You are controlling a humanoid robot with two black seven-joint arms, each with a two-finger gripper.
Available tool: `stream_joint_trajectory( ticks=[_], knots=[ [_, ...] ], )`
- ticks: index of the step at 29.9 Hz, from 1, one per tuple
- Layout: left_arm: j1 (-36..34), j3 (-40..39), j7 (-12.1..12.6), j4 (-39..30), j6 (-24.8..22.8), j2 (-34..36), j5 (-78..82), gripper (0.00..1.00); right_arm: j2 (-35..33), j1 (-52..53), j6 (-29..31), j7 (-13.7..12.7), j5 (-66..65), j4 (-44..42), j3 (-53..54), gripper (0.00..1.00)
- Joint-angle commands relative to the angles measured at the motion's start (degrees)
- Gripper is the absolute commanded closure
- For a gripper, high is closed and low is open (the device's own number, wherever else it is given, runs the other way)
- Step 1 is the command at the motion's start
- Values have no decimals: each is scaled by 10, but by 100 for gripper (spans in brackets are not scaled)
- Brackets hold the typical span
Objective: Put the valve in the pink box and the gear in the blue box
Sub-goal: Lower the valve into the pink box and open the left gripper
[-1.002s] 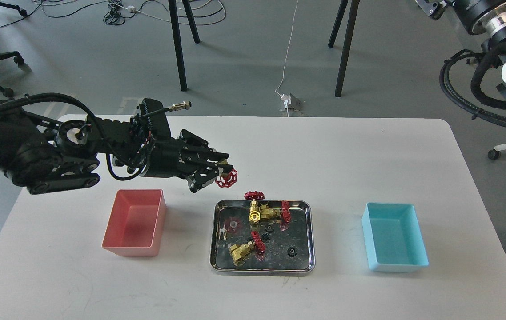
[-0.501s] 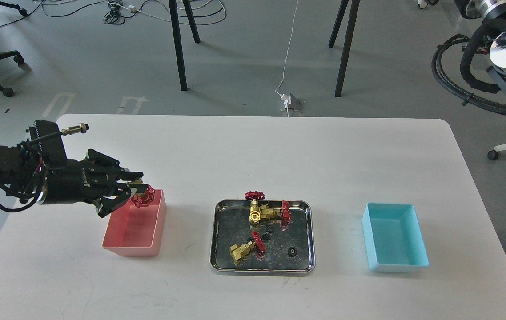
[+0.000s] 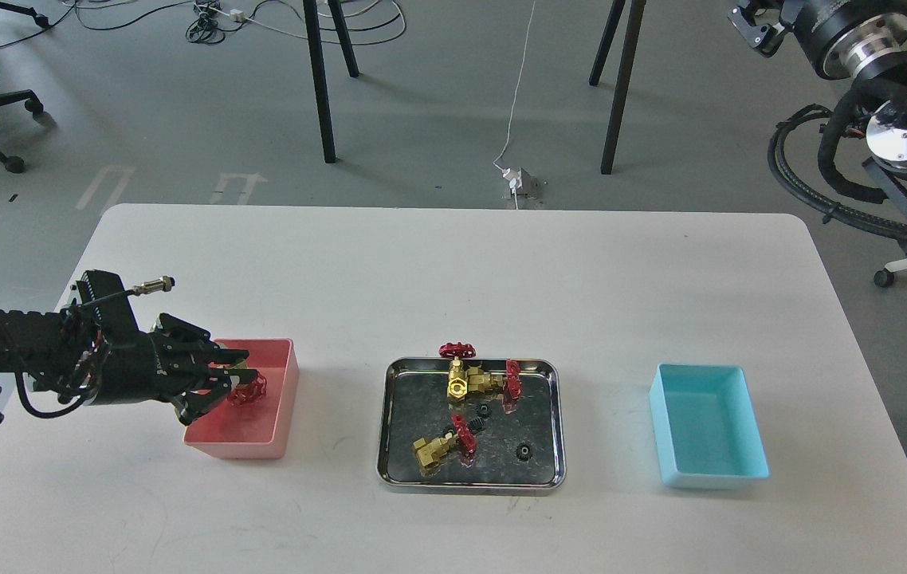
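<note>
Left claw (image 3: 240, 386) clenched on a valve (image 3: 247, 388), handwheel showing, low over the pink box (image 3: 282, 399); not released yet. Right claw partly in view. Tray (image 3: 553, 422) on the counter (image 3: 453, 271) holds more valves and gears. Blue box (image 3: 748, 430) empty. Versus half a second ago: claw dropped lower, into the box mouth.
</note>
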Motion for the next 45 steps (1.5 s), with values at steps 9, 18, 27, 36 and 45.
stream_joint_trajectory(
  ticks=[9,18,27,36,45],
  knots=[
    [22,-22,0,34,-5,-36,-11,66,-4,-13,1,1,0,1,2,1],
    [40,-106,0,13,-8,-18,-11,26,-2,-10,2,0,0,1,6,1],
    [45,-106,0,2,-8,9,-10,25,-1,-8,2,-1,0,1,8,1],
    [66,-101,0,2,-6,9,-5,55,-3,-14,1,-1,0,0,7,1],
    [66,-92,0,3,-5,10,-1,96,-3,-27,1,1,0,0,7,1]
  ],
)
